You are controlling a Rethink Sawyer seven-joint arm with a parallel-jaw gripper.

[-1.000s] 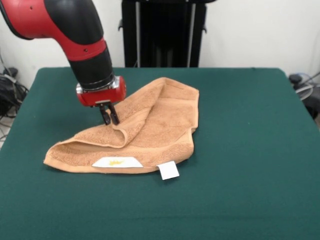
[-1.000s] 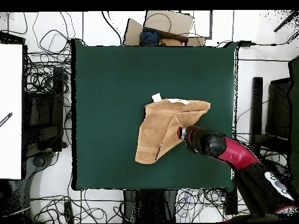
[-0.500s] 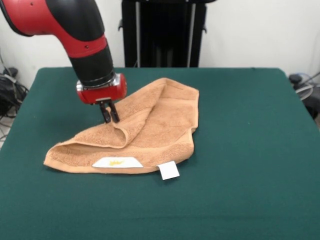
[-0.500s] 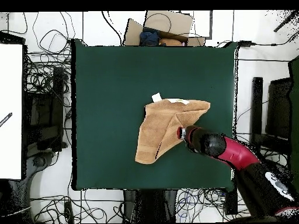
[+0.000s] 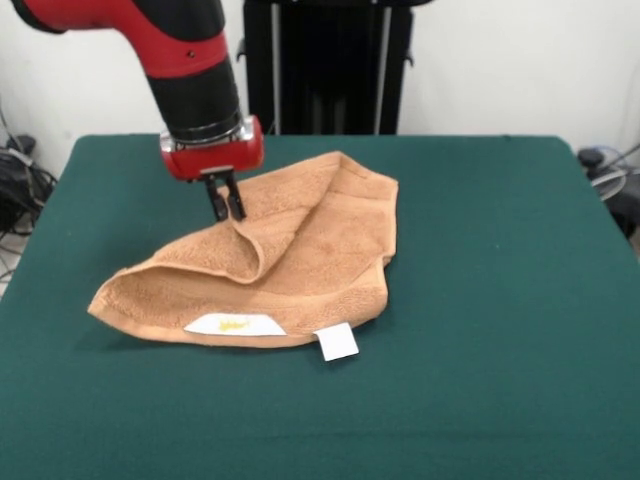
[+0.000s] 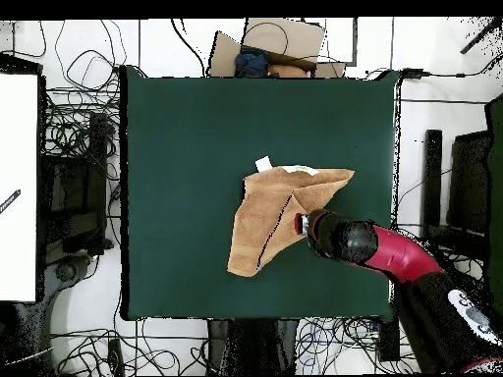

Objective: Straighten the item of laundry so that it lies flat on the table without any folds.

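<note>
Orange-tan terry towel [image 5: 270, 265] lies folded over near the middle of the green counter [image 5: 500, 300], and the hand [image 5: 226, 203] is clenched on the peak of its upper flap, lifting it, probably to peel the fold open.

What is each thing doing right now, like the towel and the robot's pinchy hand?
towel: folded over, not flat, one fold pulled up into a ridge
end effector: shut on the towel's raised fold, lifted above the table
plain white tag: lying flat on the table at the towel's near edge
yellow-marked tag: lying on the towel's near edge
table: towel resting on it
</note>
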